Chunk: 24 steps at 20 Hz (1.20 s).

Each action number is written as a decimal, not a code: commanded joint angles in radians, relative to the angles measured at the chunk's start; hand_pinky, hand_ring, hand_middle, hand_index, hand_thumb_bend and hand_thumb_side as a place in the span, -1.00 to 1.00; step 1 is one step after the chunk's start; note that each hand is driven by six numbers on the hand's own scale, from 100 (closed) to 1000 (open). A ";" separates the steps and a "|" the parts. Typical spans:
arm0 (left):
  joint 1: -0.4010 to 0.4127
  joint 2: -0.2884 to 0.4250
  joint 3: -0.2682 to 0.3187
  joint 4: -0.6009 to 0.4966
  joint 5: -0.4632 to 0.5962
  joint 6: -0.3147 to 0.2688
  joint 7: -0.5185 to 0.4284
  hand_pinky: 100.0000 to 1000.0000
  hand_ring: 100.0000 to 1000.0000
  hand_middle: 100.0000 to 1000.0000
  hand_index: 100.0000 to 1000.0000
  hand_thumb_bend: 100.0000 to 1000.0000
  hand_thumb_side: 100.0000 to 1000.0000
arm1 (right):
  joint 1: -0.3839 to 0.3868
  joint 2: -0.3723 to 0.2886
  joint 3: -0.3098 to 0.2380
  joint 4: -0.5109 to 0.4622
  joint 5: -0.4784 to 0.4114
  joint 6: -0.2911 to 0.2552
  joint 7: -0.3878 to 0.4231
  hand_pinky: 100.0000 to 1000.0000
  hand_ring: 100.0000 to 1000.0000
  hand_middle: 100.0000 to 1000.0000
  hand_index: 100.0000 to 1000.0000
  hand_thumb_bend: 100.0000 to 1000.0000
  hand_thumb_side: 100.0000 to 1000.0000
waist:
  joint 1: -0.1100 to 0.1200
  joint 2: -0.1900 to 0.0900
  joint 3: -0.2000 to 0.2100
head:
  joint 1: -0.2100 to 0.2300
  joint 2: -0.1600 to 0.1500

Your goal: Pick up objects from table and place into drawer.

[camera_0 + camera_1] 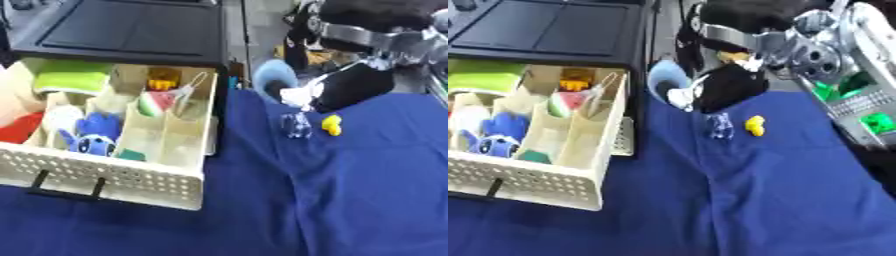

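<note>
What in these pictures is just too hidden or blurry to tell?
- Right hand: fingers lost in blur, both views; open or shut is unclear.
- Clear thing beside the yellow toy: too blurred to identify.
- Light blue object: partly behind the hand.
- Drawer: left side cut off by the edge.
- Left hand: in neither view.

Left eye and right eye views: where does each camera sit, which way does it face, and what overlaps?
Left eye view: in the robot's head, looking down at the open drawer on a blue cloth; the right robot hand enters upper right.
Right eye view: beside it, facing likewise, showing more silver arm.
Shared: drawer, small yellow object, clear object, blue plush toy.
</note>
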 commanded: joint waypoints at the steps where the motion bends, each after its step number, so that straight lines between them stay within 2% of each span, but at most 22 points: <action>1: -0.010 0.021 -0.002 -0.013 0.006 0.002 -0.007 -0.41 -0.17 0.05 0.42 -0.57 1.00 | -0.071 0.058 -0.008 0.046 0.035 -0.015 0.001 0.41 0.41 -0.22 -0.04 -0.61 0.14 | 0.005 -0.021 0.003 | -0.006 0.000; 6: -0.010 0.019 -0.003 -0.013 0.010 0.002 -0.010 -0.41 -0.17 0.05 0.42 -0.57 1.00 | -0.176 0.169 0.009 0.149 0.078 -0.034 0.003 0.41 0.40 -0.22 -0.04 -0.59 0.15 | 0.001 -0.022 0.012 | -0.012 0.001; 11: -0.013 0.012 -0.005 -0.013 0.013 0.003 -0.014 -0.41 -0.17 0.05 0.42 -0.57 1.00 | -0.223 0.256 0.031 0.254 0.118 -0.051 -0.009 0.42 0.40 -0.23 -0.05 -0.58 0.14 | -0.002 -0.018 0.027 | -0.022 -0.001; 13: -0.014 0.010 -0.006 -0.013 0.015 0.003 -0.015 -0.41 -0.17 0.05 0.42 -0.57 1.00 | -0.230 0.285 0.037 0.291 0.131 -0.059 -0.015 0.42 0.40 -0.23 -0.04 -0.52 0.15 | -0.002 -0.015 0.034 | -0.026 -0.002; 14: -0.015 0.009 -0.006 -0.013 0.015 0.003 -0.015 -0.41 -0.17 0.05 0.42 -0.57 1.00 | -0.232 0.299 0.038 0.309 0.134 -0.061 -0.019 0.43 0.40 -0.22 0.00 -0.37 0.20 | -0.002 -0.013 0.037 | -0.027 -0.002; 17: -0.017 0.008 -0.006 -0.013 0.016 0.003 -0.016 -0.41 -0.17 0.05 0.42 -0.57 1.00 | -0.235 0.326 0.035 0.356 0.140 -0.066 -0.039 0.52 0.50 -0.05 0.35 -0.15 0.27 | -0.002 -0.009 0.044 | -0.029 -0.002; 19: -0.017 0.007 -0.006 -0.013 0.016 0.003 -0.016 -0.41 -0.17 0.05 0.42 -0.57 1.00 | -0.234 0.331 0.030 0.376 0.148 -0.072 -0.051 0.57 0.58 0.11 0.53 -0.07 0.29 | -0.002 -0.007 0.045 | -0.029 -0.002; 24: -0.018 0.006 -0.006 -0.013 0.016 0.003 -0.017 -0.41 -0.17 0.05 0.42 -0.58 1.00 | -0.232 0.329 0.024 0.384 0.154 -0.085 -0.059 0.59 0.59 0.14 0.52 -0.06 0.32 | -0.001 -0.005 0.042 | -0.027 -0.002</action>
